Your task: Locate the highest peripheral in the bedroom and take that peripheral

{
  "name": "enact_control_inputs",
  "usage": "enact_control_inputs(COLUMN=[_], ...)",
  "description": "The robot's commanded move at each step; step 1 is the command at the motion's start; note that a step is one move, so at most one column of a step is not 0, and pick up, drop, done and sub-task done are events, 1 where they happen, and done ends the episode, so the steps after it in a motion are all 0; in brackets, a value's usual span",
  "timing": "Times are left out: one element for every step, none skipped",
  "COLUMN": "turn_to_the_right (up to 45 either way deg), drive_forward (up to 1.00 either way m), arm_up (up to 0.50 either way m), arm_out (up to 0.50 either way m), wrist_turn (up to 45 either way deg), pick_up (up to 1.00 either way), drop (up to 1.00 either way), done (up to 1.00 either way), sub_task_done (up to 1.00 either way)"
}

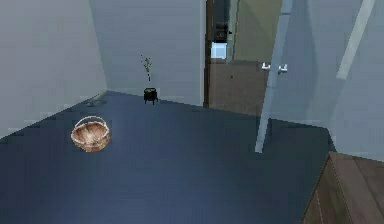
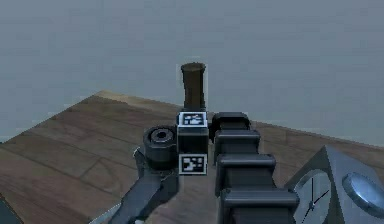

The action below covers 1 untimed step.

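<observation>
In the arm side view my arm (image 2: 245,170) rises over a wooden tabletop (image 2: 70,140). Left of the two white marker squares (image 2: 192,143) sits the gripper (image 2: 130,208), its thin fingers slanting down toward the bottom edge. Its far end runs off the picture, so I cannot tell whether it holds anything. A brown upright cylinder (image 2: 194,85) stands on the wood just beyond the markers. A grey faceted object with round dials (image 2: 335,190) lies at the bottom right beside the arm.
The forward view has a dark blue floor (image 1: 190,160) with a wicker basket (image 1: 91,133) at the left. A small plant in a black pot (image 1: 150,93) stands by the far wall. An open doorway (image 1: 228,60) and a pale post (image 1: 272,90) lie ahead. Wood boards (image 1: 355,190) sit bottom right.
</observation>
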Motion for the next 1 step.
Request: enact_control_inputs(turn_to_the_right=[0.0], drive_forward=[0.00], arm_up=[0.00], arm_out=[0.00], wrist_turn=[45.0], pick_up=[0.00], drop=[0.00], done=[0.00], sub_task_done=[0.00])
